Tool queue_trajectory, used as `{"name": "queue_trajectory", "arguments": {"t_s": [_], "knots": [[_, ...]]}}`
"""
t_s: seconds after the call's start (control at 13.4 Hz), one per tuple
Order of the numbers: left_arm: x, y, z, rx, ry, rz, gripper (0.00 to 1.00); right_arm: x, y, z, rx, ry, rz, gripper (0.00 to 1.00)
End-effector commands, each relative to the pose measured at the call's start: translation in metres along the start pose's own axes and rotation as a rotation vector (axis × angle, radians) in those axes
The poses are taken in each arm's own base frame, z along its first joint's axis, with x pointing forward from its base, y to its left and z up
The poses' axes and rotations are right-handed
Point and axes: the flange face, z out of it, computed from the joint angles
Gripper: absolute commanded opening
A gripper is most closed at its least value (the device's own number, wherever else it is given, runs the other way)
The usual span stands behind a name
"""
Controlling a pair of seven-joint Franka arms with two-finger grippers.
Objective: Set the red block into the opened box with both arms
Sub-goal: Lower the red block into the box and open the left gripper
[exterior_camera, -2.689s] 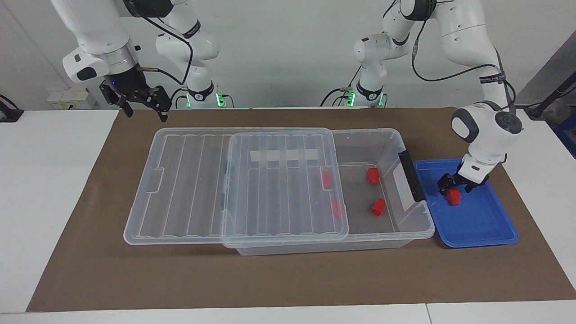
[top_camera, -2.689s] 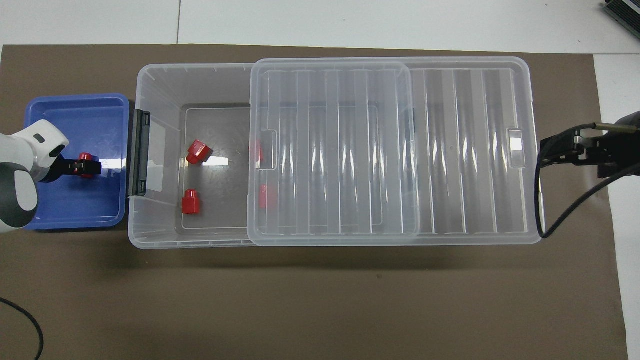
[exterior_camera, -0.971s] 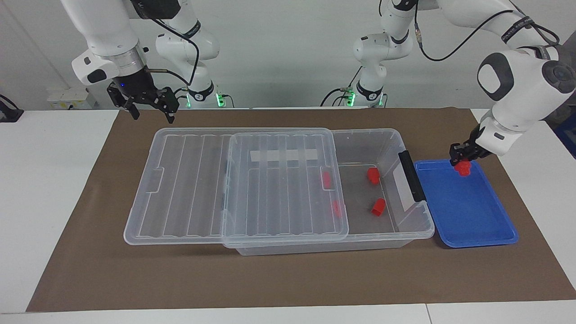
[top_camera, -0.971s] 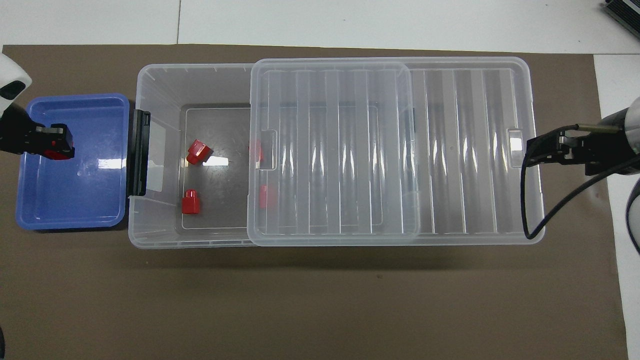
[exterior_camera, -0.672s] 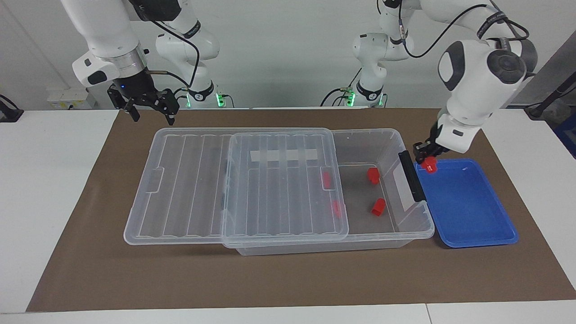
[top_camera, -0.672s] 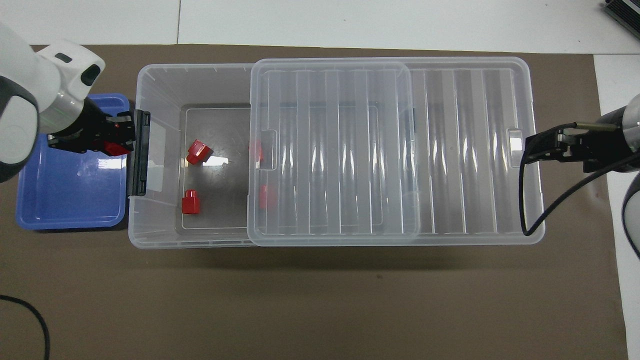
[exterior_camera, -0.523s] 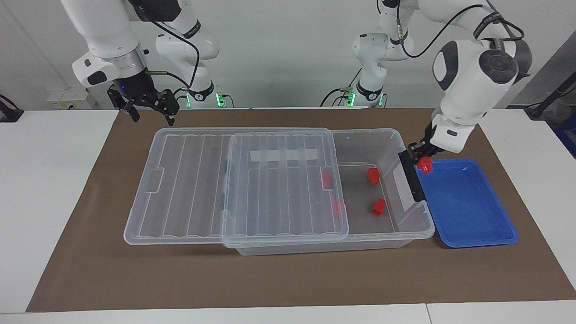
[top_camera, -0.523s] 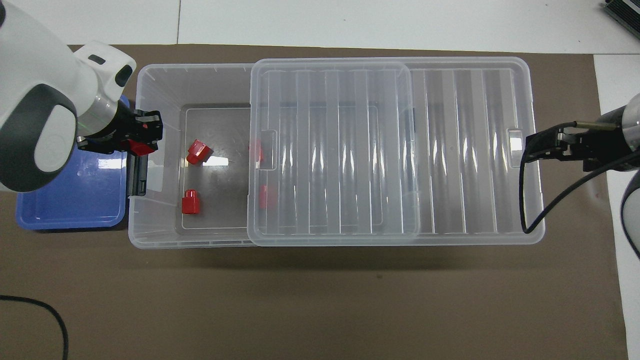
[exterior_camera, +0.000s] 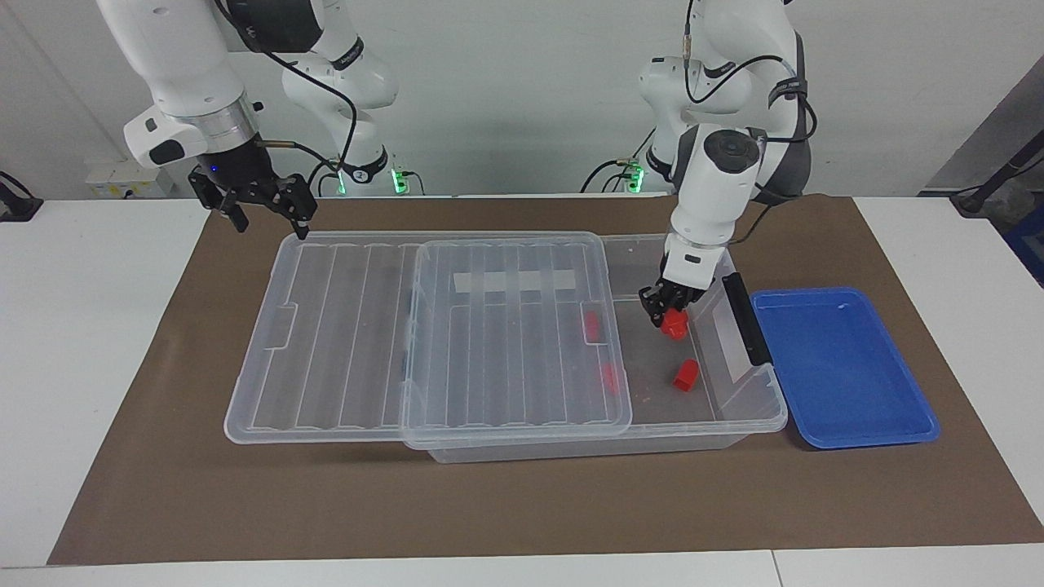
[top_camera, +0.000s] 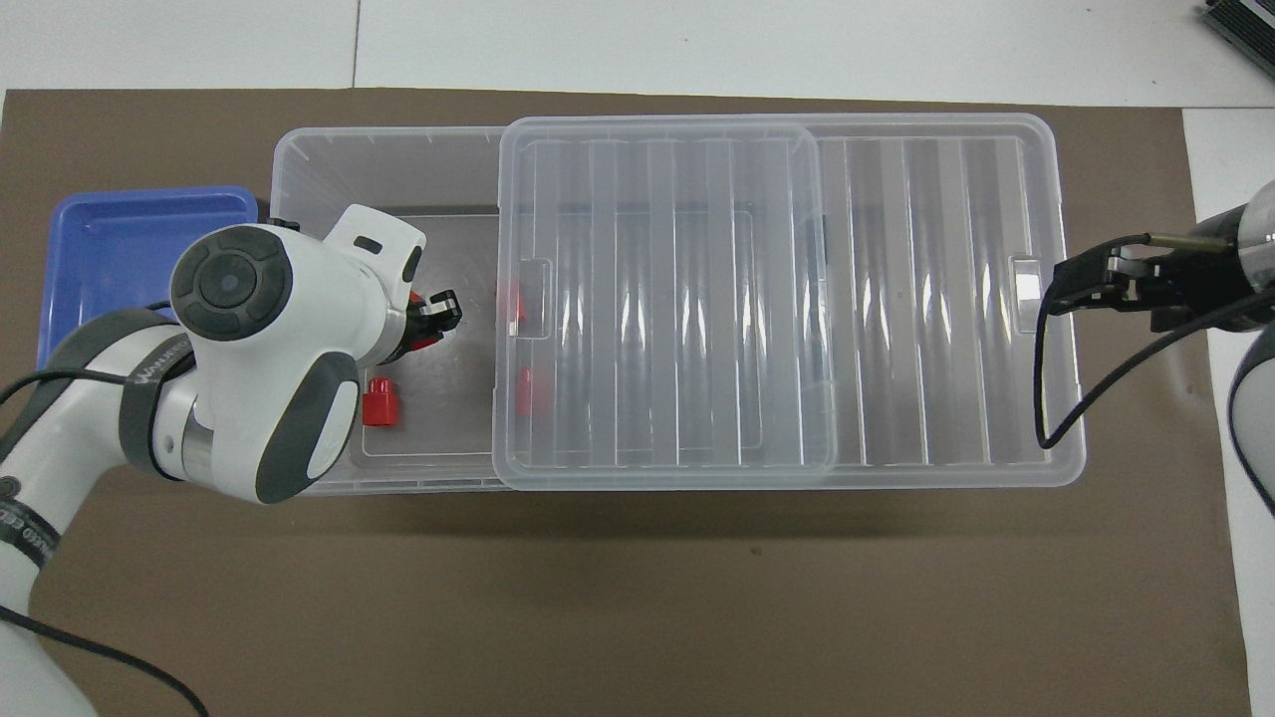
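The clear box lies across the mat with its ribbed lid slid toward the right arm's end, so the end by the black handle is open. My left gripper is down in that open part, shut on a red block. In the overhead view the left gripper is mostly hidden under its wrist. Two other red blocks lie on the box floor, and two more show through the lid. My right gripper hangs open over the lid's other end.
A shallow blue tray sits on the brown mat beside the box's handle end, with nothing in it. The lid overhangs the box at the right arm's end. White table surrounds the mat.
The left arm has picked up the red block from the blue tray and carried it over the black handle, into the box's open part. The right gripper has only drifted slightly.
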Motion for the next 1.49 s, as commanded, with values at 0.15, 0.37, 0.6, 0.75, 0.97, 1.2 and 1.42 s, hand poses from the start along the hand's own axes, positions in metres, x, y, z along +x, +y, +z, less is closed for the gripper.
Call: {"name": "queue_trajectory", "arguments": {"t_s": [0.15, 0.37, 0.6, 0.75, 0.97, 1.2, 1.42], "knots": [[-0.033, -0.011, 0.034, 0.001, 0.010, 0.005, 0.00, 0.007, 0.018, 0.037, 0.022, 0.041, 0.016, 0.00], [-0.039, -0.006, 0.075, -0.011, 0.020, 0.010, 0.00, 0.021, 0.040, 0.064, 0.029, 0.084, 0.059, 0.00], [-0.039, -0.003, 0.099, 0.006, 0.026, 0.034, 0.00, 0.029, 0.064, 0.094, 0.032, 0.127, 0.100, 0.00], [-0.037, -0.003, 0.110, 0.010, 0.034, 0.037, 0.00, 0.035, 0.081, 0.107, 0.028, 0.112, 0.120, 0.00], [-0.036, -0.005, 0.113, 0.025, 0.039, 0.054, 0.00, 0.043, 0.095, 0.126, 0.026, 0.118, 0.088, 0.00], [-0.037, -0.006, 0.114, 0.043, 0.038, 0.070, 0.96, 0.044, 0.101, 0.137, 0.024, 0.098, 0.097, 0.00], [-0.033, -0.005, 0.108, 0.058, 0.025, 0.065, 0.98, 0.043, 0.098, 0.144, 0.023, 0.084, 0.093, 0.00]]}}
